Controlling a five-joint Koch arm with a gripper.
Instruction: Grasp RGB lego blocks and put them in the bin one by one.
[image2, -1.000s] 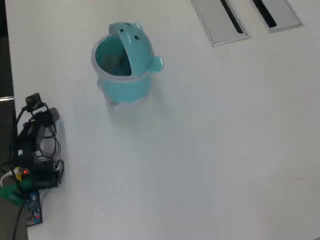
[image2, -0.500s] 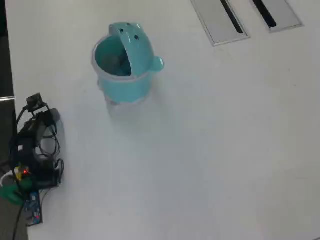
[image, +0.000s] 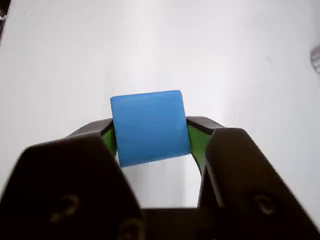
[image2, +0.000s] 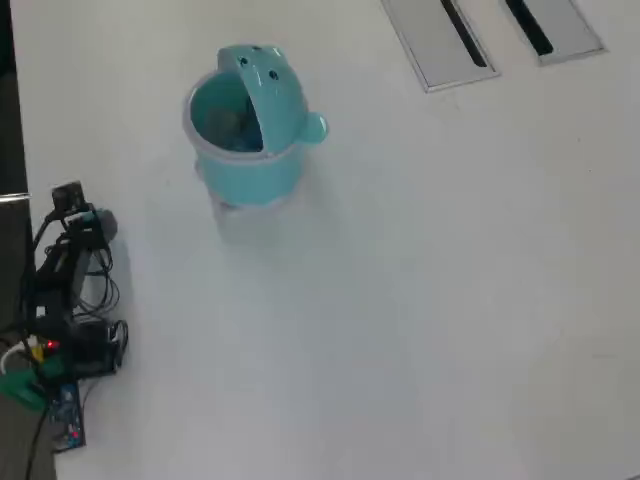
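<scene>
Jaws of our gripper (image: 150, 142) are clamped on the blue lego block (image: 149, 126), which sits squarely between the two green pads (image: 196, 140) above the white table (image: 225, 55) in the wrist view. From overhead we see the arm (image2: 68, 275) folded up at the left edge of the table, well apart from the bin (image2: 250, 125), which stands upright with its domed lid tipped open. We see no red or yellow-green block on the table.

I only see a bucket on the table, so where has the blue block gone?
The blue block is clamped between the gripper fingers, centre of the wrist view. In the overhead view the arm sits at the table's left edge, below-left of the teal bin.
</scene>
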